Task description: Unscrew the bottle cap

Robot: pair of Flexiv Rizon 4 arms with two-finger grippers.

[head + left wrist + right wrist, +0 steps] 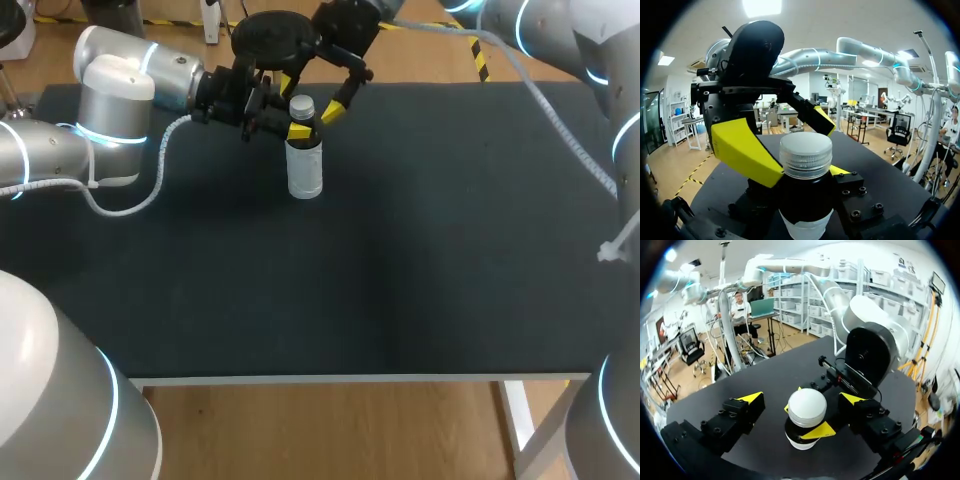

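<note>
grip: left hand clamps bottle near far edge of worktop | right hand open astride white cap | risk: off-centre closing may tip the bottle, or it turns within the clamp

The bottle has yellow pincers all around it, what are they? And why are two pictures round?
This is a robot with two arms at a dark table. The big picture comes from a camera up above, looking down. The two round ones come from small cameras on the arms' wrists, looking along the fingers. One bottle with a white cap stands on the table. The left gripper pinches the bottle just under the cap. The right gripper hangs open over the cap, one yellow finger on each side, not squeezing it.
</note>
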